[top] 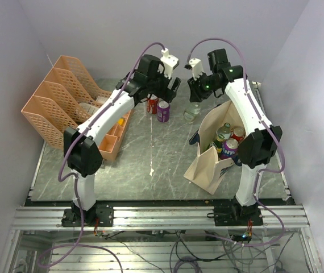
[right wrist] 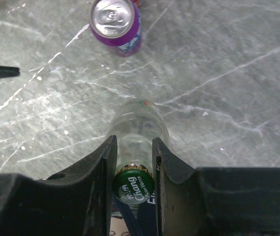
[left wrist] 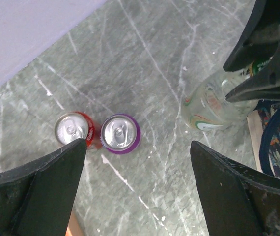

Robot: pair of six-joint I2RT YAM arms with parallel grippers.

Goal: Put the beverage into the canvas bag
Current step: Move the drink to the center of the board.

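A clear glass bottle (right wrist: 137, 123) with a green cap (right wrist: 133, 186) is the beverage in hand: my right gripper (right wrist: 133, 139) is shut on its neck just under the cap. In the top view the bottle (top: 192, 112) hangs below that gripper (top: 196, 91), just left of the far rim of the cream canvas bag (top: 210, 165). A bottle and two cans show inside the bag. My left gripper (left wrist: 138, 143) stands wide open and empty above the table, next to a red can (left wrist: 71, 129) and a purple can (left wrist: 120, 133).
Orange plastic file trays (top: 65, 96) fill the back left of the table. The red can (top: 152, 104) and purple can (top: 163, 111) stand close together beneath the left arm's wrist. The bag's navy handle (left wrist: 277, 142) lies near the bottle.
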